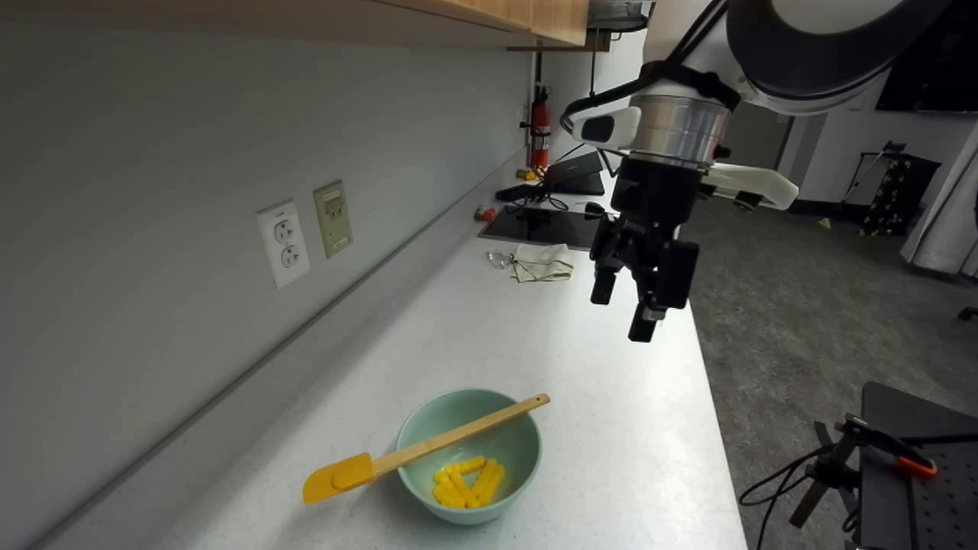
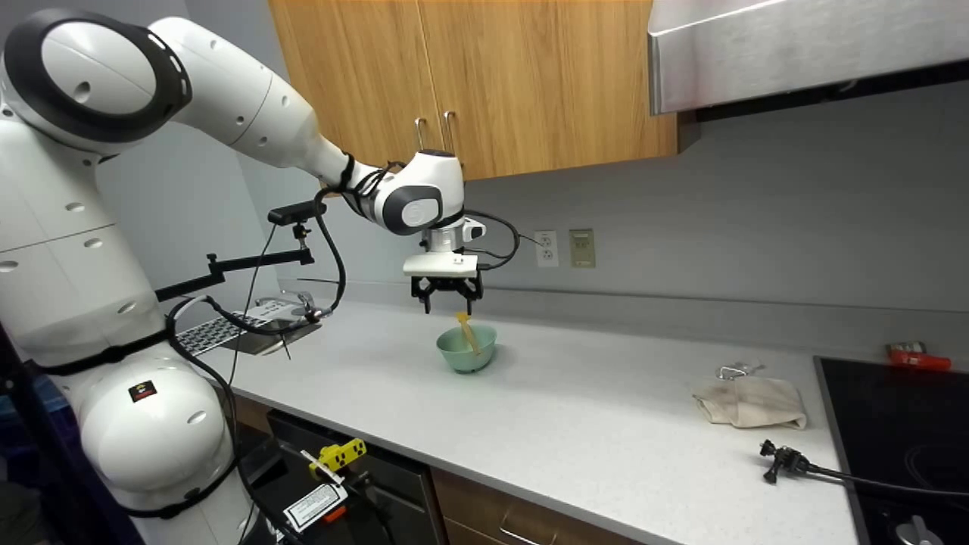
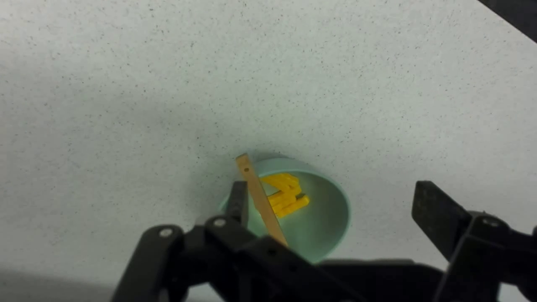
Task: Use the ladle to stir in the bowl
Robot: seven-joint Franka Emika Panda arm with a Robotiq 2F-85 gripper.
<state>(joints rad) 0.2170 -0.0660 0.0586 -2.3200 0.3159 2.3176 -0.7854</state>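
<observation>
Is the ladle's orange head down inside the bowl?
No: in an exterior view the ladle lies across the top of the bowl, its orange head sticking out on one side.

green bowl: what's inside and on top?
Inside the bowl: several yellow pieces, exact count unclear. On top: the ladle, lying across the rim, head outside. It covers a strip of the interior; the bottom under the pieces is hidden.

- I see a pale counter (image 1: 611,428).
- On it I have a green bowl (image 1: 516,458), upright.
- Well apart, a folded cloth (image 1: 544,265), a small shiny thing (image 1: 499,260) just beside it.
</observation>
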